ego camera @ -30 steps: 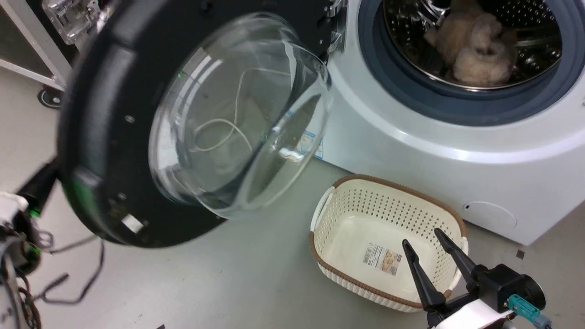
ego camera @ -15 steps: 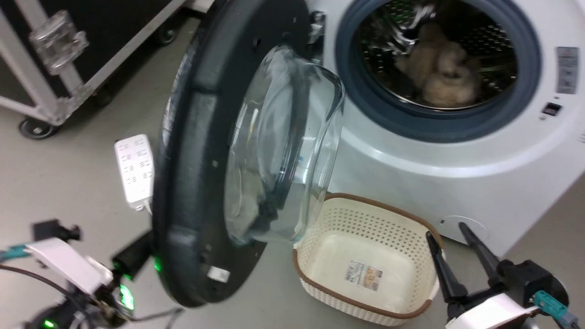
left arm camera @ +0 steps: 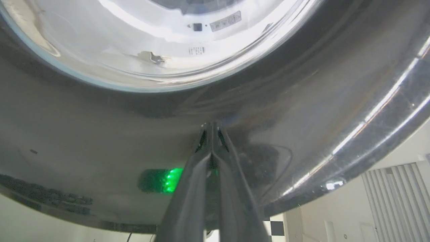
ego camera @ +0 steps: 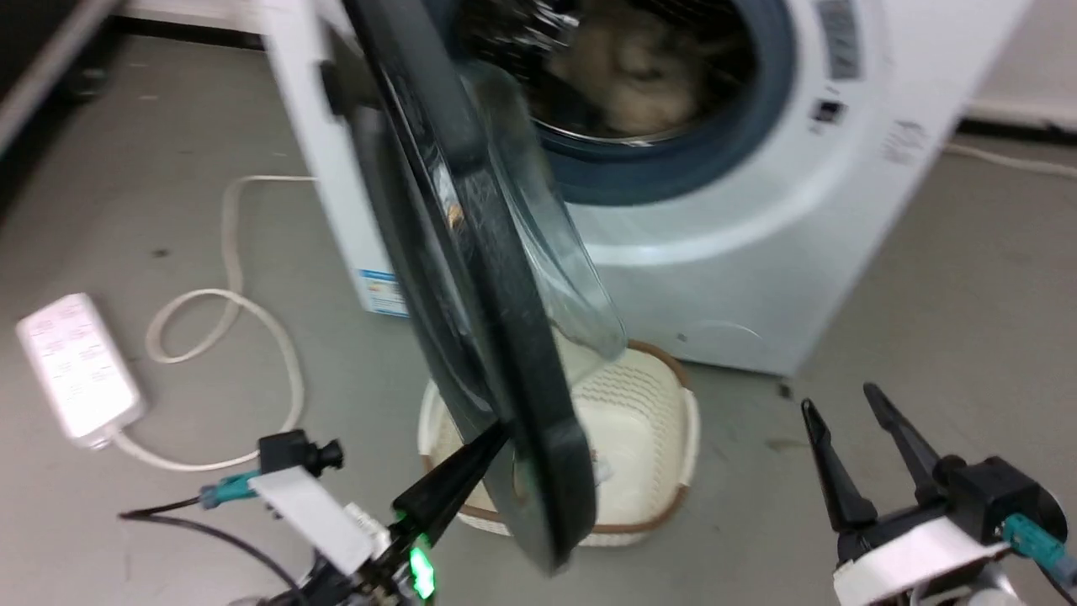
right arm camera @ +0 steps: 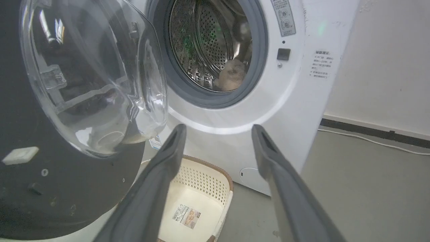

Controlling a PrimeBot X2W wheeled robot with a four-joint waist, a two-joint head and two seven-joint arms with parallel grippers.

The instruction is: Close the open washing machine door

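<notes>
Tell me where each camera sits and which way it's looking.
Head: high on the robot, looking down at the door edge-on, the washer and basket; left tool lower left, right tool lower right.
Left wrist: on the left arm, facing the door's outer face close up; its shut fingers touch it.
Right wrist: on the right arm, facing the drum and the door's glass; its open fingers frame the basket.
Shared: head and right wrist both show door, washer and basket.
</notes>
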